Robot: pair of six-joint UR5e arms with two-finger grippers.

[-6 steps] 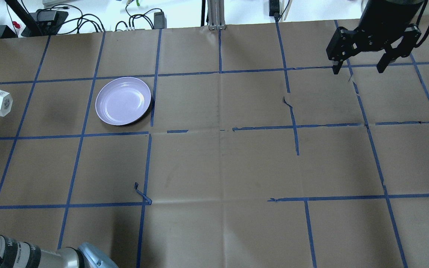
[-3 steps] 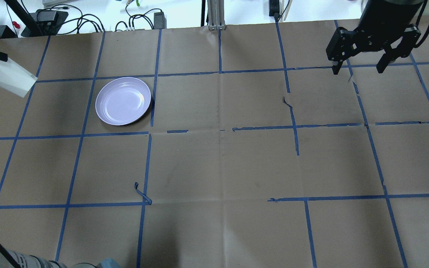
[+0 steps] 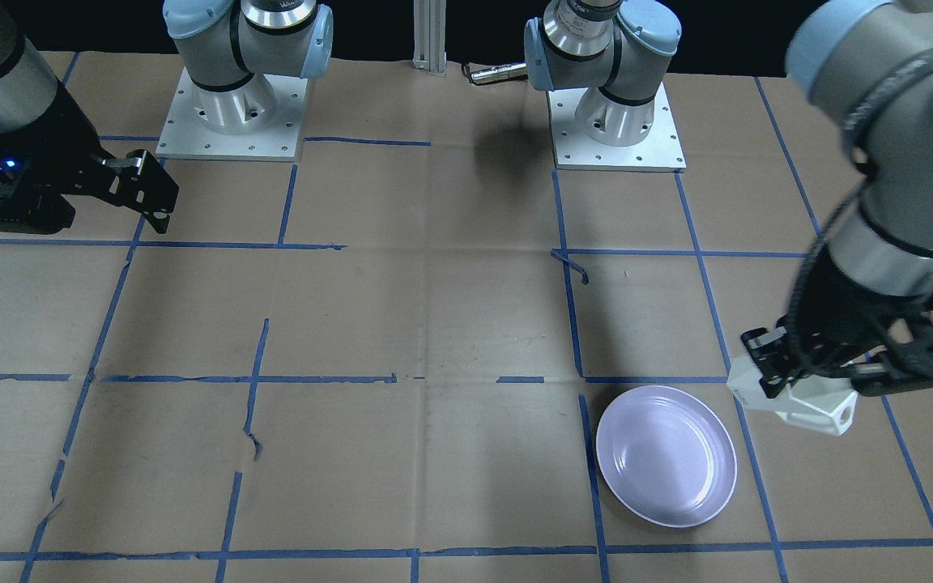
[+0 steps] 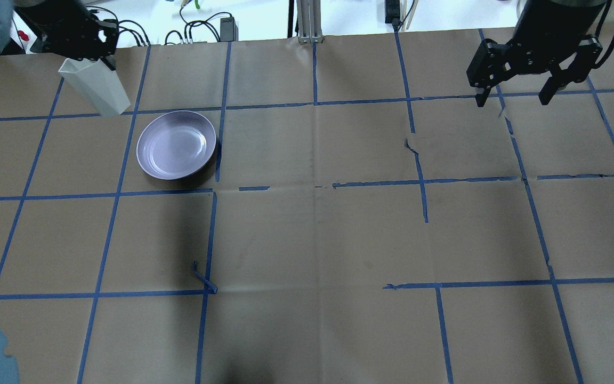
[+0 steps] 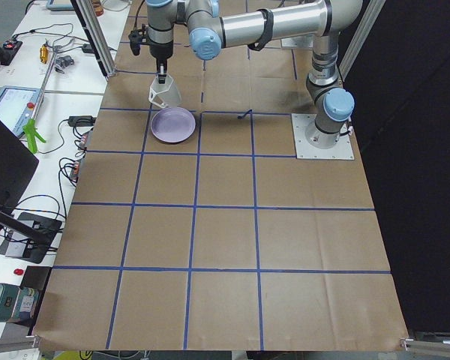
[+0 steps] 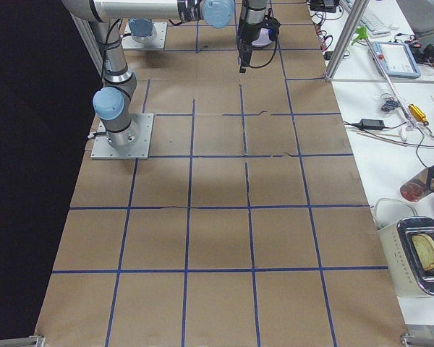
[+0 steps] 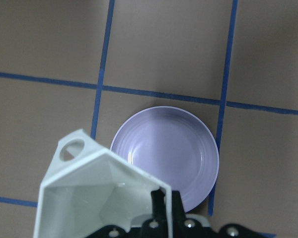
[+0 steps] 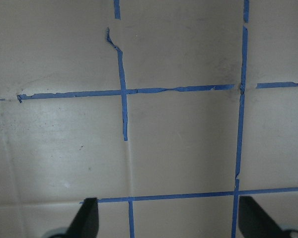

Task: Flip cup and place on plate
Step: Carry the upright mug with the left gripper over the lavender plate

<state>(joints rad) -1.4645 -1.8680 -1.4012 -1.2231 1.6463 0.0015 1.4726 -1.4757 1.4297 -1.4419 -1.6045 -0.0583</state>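
Closure of the left gripper (image 3: 819, 376) on the cup (image 3: 808, 407) is shown in the front-facing and left wrist views. The jaws are drawn in on one wall at the rim, and a dark finger can be made out at that wall, low in the wrist picture. The cup is held mouth-up towards the wrist, so its pale, faceted inside is seen from above. Its thin handle (image 7: 72, 148) is turned away from the jaws. The body is tilted, the wide mouth at the gripper and the narrow base pointed down and towards the plate (image 4: 176, 145). From the front-facing view the cup appears to be carried clear of the paper (its exact height cannot be judged).

The cup is not over the plate. It is found just beside it, on the robot's left and a little farther from the robot's base, with its base close to the plate's rim in the overhead view. The plate lies flat, right way up, on the brown paper of the table (image 4: 312, 240), next to a line of blue tape (image 4: 220, 133).

The right gripper (image 4: 512, 98) is held well apart from all this, above the far right of the table. Its fingers (image 8: 87, 218) are spread wide, and nothing is seen between them.
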